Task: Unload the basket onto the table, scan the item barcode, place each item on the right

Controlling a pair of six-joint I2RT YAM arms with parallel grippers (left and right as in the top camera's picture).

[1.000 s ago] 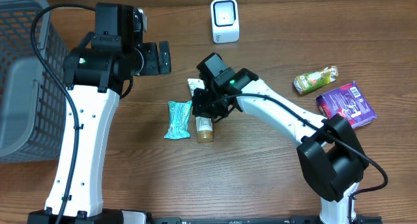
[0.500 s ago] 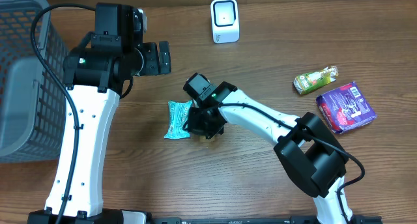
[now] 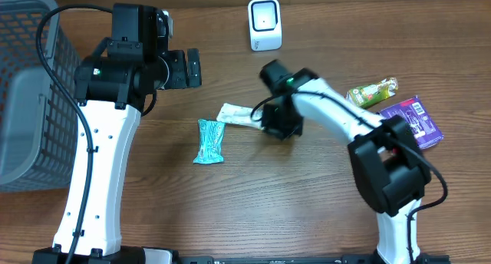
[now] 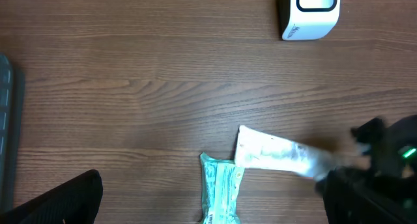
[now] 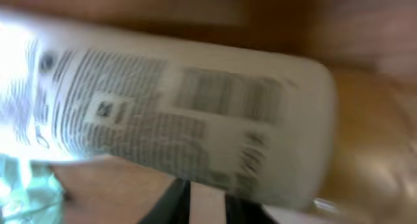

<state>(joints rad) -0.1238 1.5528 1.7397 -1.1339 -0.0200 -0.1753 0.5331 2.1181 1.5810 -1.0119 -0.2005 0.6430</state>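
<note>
A white tube (image 3: pixel 239 114) printed with black text lies crosswise near the table's middle; it also shows in the left wrist view as the tube (image 4: pixel 273 152). My right gripper (image 3: pixel 278 122) covers the tube's right end. In the right wrist view, the blurred tube (image 5: pixel 195 113) fills the frame just past the right gripper (image 5: pixel 207 188). The jaws stand a narrow gap apart, and whether they pinch it is unclear. The white scanner (image 3: pixel 265 24) stands at the back. My left gripper (image 3: pixel 188 68) hovers wide open and empty, left of the tube.
A teal packet (image 3: pixel 209 140) lies just left of the tube's crimped end. A green pouch (image 3: pixel 371 94) and a purple box (image 3: pixel 409 123) sit at the right. A grey mesh basket (image 3: pixel 31 95) stands at the far left.
The right gripper swung back and right. The tube went with it, turning from lengthwise beside the teal packet to crosswise. The left arm stayed still.
</note>
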